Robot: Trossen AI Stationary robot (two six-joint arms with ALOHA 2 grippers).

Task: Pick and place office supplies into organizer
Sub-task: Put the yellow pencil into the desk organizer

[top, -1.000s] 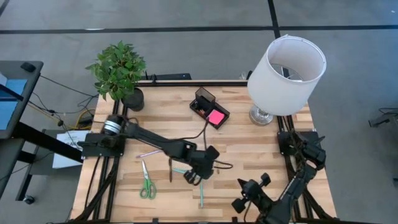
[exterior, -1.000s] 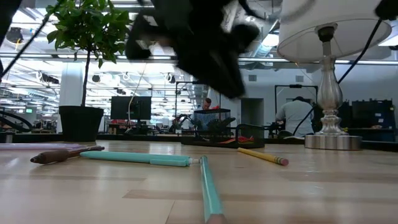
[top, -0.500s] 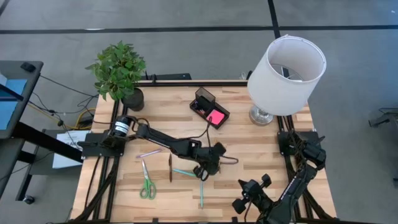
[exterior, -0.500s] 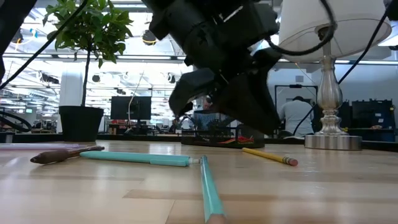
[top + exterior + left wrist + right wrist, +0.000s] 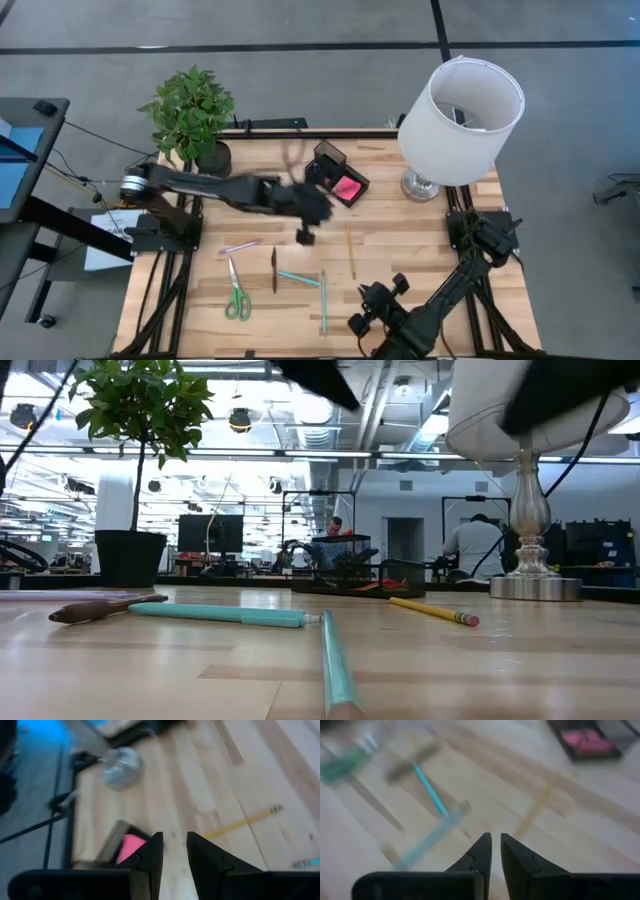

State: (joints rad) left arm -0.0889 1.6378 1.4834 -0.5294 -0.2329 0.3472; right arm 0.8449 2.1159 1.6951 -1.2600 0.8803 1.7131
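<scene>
Moved: the left arm has swung up from the surface's (image 5: 420, 235) middle toward the far edge, and the yellow pencil (image 5: 350, 249) now lies bare and lengthwise where the arm was; the right arm has slid leftward along the near edge.
Potted plant (image 5: 190, 115): far left corner.
Scissors (image 5: 236, 292): green-handled, near left, flat on the wood.
Pale pen (image 5: 239, 246): just beyond the scissors.
Dark pen (image 5: 274, 270): beside the scissors, lying lengthwise.
Teal pens: one (image 5: 298, 278) crosswise, another (image 5: 323, 302) lengthwise, their ends almost touching.
Left gripper (image 5: 305, 234): blurred, in the air just left of the organizer; its wrist view shows the fingers (image 5: 152, 857) a narrow gap apart with nothing between.
Organizer (image 5: 326, 160): black, far centre, with the pink sticky-note pad (image 5: 347, 188) in its low tray.
Right gripper (image 5: 362, 322): near edge, centre-right; fingers (image 5: 481, 851) nearly together, empty.
Lamp (image 5: 460, 108): white, far right corner.
</scene>
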